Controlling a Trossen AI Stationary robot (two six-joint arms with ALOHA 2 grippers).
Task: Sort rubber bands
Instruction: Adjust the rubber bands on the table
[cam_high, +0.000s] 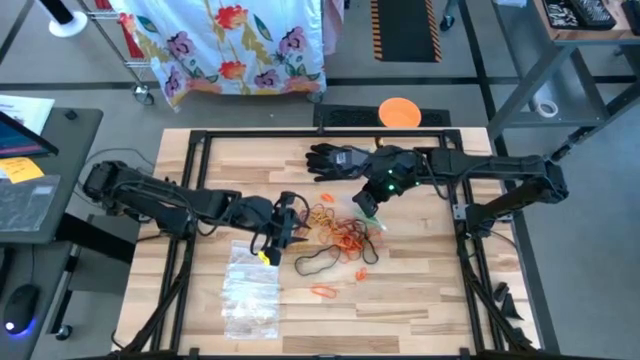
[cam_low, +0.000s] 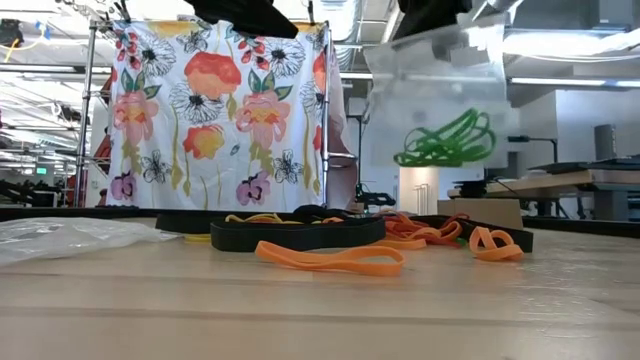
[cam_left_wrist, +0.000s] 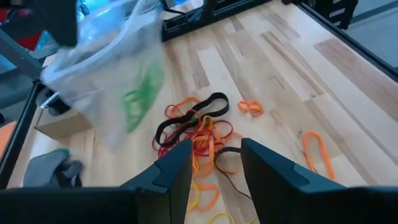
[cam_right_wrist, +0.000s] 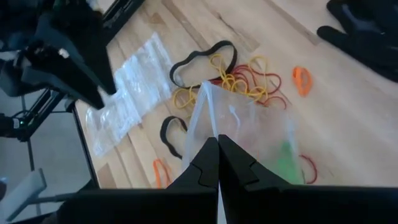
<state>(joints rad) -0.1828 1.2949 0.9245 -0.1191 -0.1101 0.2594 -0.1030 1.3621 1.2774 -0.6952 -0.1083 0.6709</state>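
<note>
In the low view, an orange rubber band (cam_low: 330, 259) lay nearest the camera on the wooden desk (cam_low: 320, 315), with a wide black band (cam_low: 297, 233) just behind it and a smaller orange loop (cam_low: 495, 243) off to one side. A stack of clear plastic bags (cam_high: 250, 290) rested flat on the near part of the desk, beside the left arm.

Farther in, the main heap of rubber bands (cam_high: 338, 232), red, orange, yellow and black tangled together, sat around the middle of the desk. The left end effector (cam_high: 283, 222) hovered just beside that heap, its fingers (cam_left_wrist: 176, 171) standing partly apart with nothing between them.

The right end effector (cam_right_wrist: 217, 163) was closed tight on the edge of a clear bag (cam_low: 440, 100), which hung lifted above the heap. Green rubber bands (cam_low: 447, 142) sat bunched inside that bag, clear of the desk.

Beyond the heap, a black glove (cam_high: 338, 160) lay near the far edge of the desk. Past the desk, a flowered cloth (cam_low: 220, 115) hung from a metal rack, and an orange disc (cam_high: 399, 112) lay on the floor.
</note>
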